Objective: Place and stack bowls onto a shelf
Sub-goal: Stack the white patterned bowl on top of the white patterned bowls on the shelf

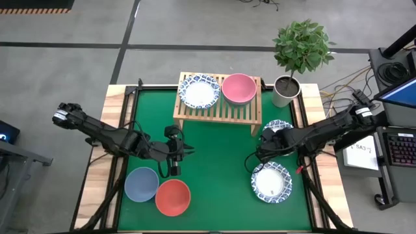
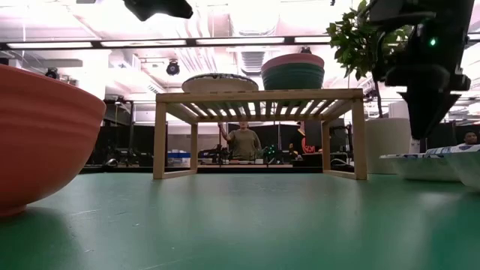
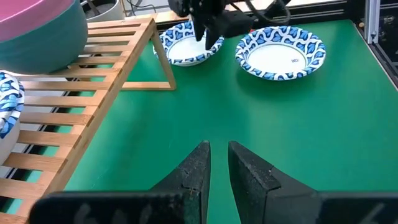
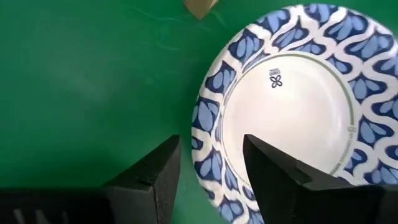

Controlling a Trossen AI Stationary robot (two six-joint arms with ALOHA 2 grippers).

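The light-wood shelf (image 1: pixel 218 112) carries a white blue-rimmed bowl (image 1: pixel 199 91) and a pink bowl (image 1: pixel 239 88) nested in a dark green one (image 2: pixel 293 77). On the green mat, the blue-grey bowl (image 1: pixel 141 184) and the red bowl (image 1: pixel 173 197) sit by the near-left corner. Two more patterned bowls sit on the right, one by the shelf's leg (image 1: pixel 281 125) and one nearer (image 1: pixel 272 181). My left gripper (image 1: pixel 174 168) (image 3: pixel 218 152) hovers above the mat beside the blue-grey bowl, open by a narrow gap. My right gripper (image 1: pixel 262 148) (image 4: pixel 211 146) is open at the rim of the patterned bowl by the shelf. My right gripper comes from above at the patterned bowl's rim (image 4: pixel 208 134) on its left side. One finger (image 4: pixel 273 165) is over the inside and one (image 4: pixel 155 168) is outside. I cannot tell whether they touch it. The bowl rests flat on the mat.
A potted plant (image 1: pixel 296 58) in a grey pot stands past the shelf's right end. The mat's middle (image 1: pixel 214 162) between the arms is free. Wooden table borders and black rails run along both sides. People show in the room beyond, under the shelf (image 2: pixel 244 142).
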